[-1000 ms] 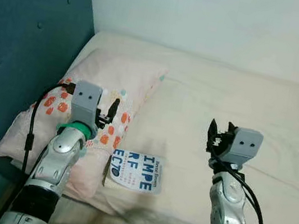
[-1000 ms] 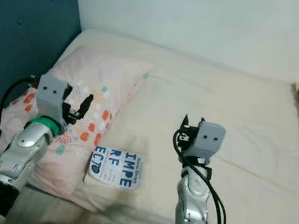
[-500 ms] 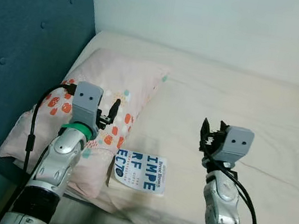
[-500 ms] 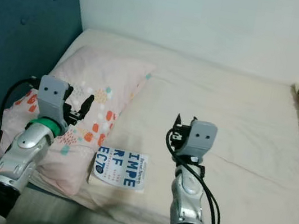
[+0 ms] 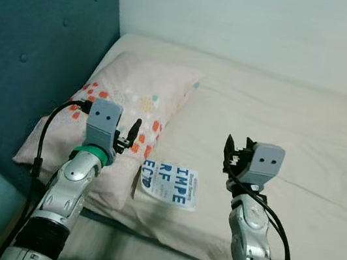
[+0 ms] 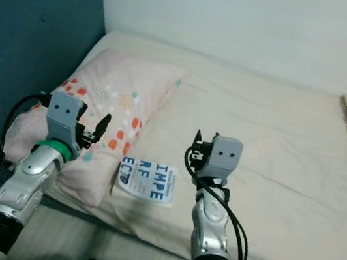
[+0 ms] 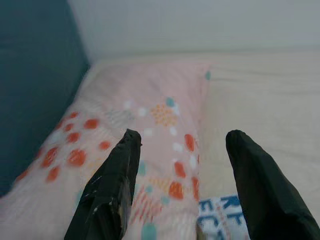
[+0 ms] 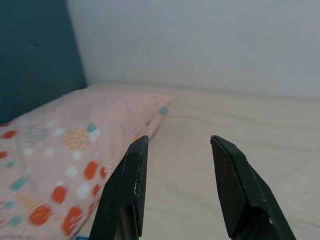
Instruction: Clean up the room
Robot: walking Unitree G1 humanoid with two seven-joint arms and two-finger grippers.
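With my left gripper [image 7: 182, 145] and my right gripper [image 8: 179, 142] both spread and empty to either side of the book [image 5: 169, 183], which lies just beside the pillow [image 5: 123, 112], I should descend slowly and pinch its free edge.

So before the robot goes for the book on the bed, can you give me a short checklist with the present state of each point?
1. Book in sight, lying flat on the sheet near the bed's front edge: ok.
2. Nothing resting on the book's cover: ok.
3. Left gripper open, with a wide gap over the pillow: ok.
4. Right gripper open and holding nothing: ok.
5. A gripper placed directly above the book: not ok, both hover to its sides.
6. Book free of the pillow's edge: cannot tell, they sit very close.
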